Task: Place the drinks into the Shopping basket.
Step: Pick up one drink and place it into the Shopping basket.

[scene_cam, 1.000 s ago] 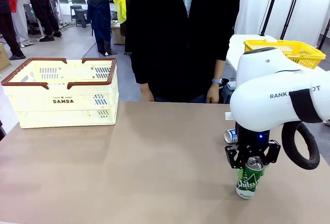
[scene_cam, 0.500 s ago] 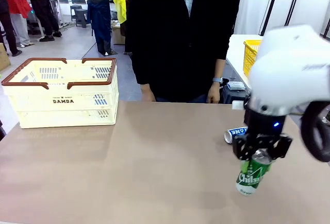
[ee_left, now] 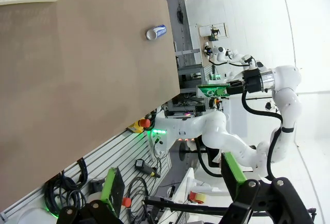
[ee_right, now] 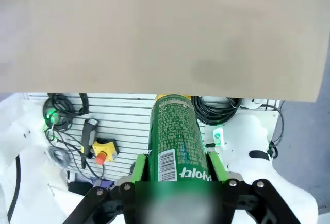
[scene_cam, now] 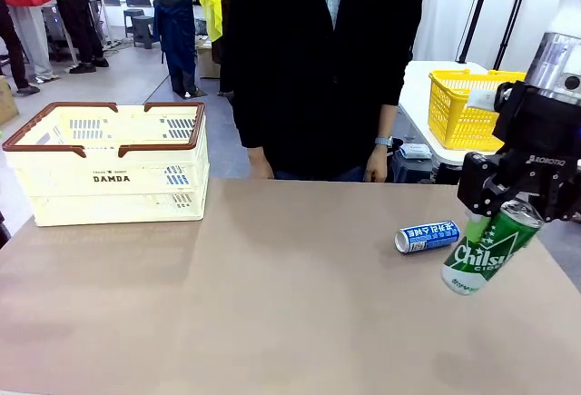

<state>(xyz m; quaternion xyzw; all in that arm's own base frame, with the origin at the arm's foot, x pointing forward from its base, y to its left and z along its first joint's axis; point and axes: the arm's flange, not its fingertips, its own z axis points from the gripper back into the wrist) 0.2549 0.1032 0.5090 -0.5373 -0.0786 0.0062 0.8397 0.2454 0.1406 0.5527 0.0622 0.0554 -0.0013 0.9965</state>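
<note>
While the right gripper (scene_cam: 505,222) clamps a tilted green slim drink can (scene_cam: 479,259) above the brown table (scene_cam: 272,304), the left gripper (ee_left: 172,183) gapes wide and empty; a blue slim can (scene_cam: 427,236) lies nearby.

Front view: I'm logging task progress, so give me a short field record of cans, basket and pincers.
green can: tilted, held above the table in the right pincer
blue can: lying on its side on the table, near the green can
Shopping basket: far left on table, away from both cans
left pincer: open, holding nothing
</note>
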